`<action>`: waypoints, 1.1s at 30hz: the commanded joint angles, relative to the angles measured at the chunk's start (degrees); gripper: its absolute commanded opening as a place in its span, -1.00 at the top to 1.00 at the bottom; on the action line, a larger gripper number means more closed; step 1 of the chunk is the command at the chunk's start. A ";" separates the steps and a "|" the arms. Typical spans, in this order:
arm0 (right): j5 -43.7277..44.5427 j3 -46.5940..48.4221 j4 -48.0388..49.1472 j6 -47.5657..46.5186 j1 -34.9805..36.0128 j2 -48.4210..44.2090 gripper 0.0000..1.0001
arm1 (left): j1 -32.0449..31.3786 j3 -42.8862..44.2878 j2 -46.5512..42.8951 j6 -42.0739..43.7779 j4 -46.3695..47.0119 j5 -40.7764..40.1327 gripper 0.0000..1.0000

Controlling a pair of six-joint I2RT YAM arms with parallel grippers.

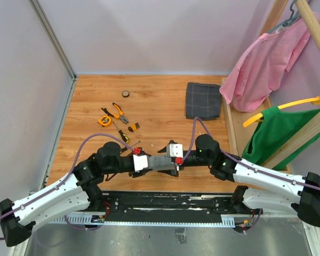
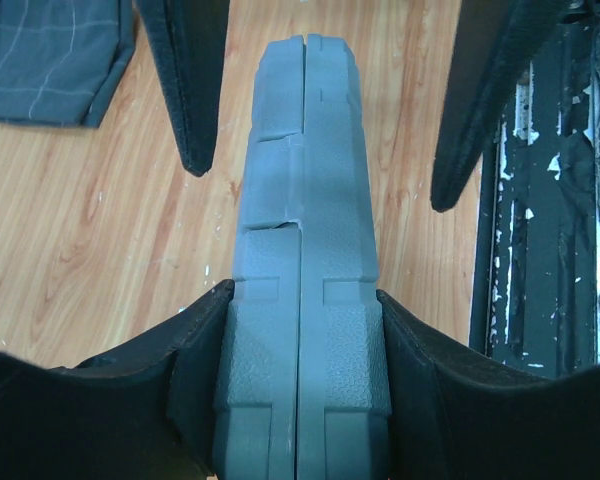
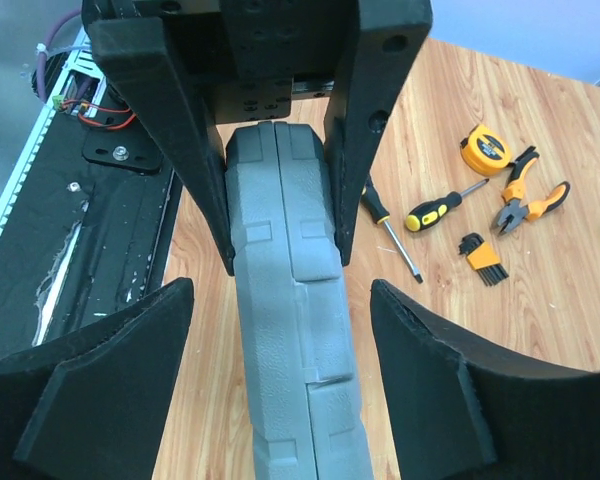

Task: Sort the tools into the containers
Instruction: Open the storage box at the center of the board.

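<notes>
Your left pincer [image 2: 302,300] pinches the case [image 2: 305,150]; right pincer [image 3: 280,290] spread around it. Wood surface [image 1: 160,106] carries tools [image 1: 118,112], cloth [image 1: 203,100]; lilac walls [image 1: 149,32].

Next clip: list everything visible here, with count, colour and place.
tool case: one, grey, closed, front centre of table
tape measure: one, orange-yellow, left-centre of table
pliers: one, orange-black handles, beside tape measure
screwdrivers: two, yellow-black handles, near pliers
hex key set: one, black-orange, by screwdrivers
round object: one, dark, back of table, left of centre
folded cloth: one, dark grey checked, far right
garments: two, pink and green, rack at right
table: one, wooden
left end effector: black, clamped on case
right end effector: black, open, straddling case, not touching
</notes>
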 commanded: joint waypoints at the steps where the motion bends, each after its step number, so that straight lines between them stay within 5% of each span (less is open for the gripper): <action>1: 0.39 2.47 -3.52 2.66 0.76 -1.36 -0.45 | 0.09 -0.32 -2.74 6.67 2.61 5.77 0.99; 14: -1.04 4.37 -8.34 2.36 0.77 0.11 -0.24 | 0.09 -1.14 -6.14 7.43 3.06 4.76 0.99; 33: -2.86 3.41 -7.30 -4.69 0.84 1.10 0.59 | 0.09 -1.22 -6.85 6.55 3.56 4.35 0.99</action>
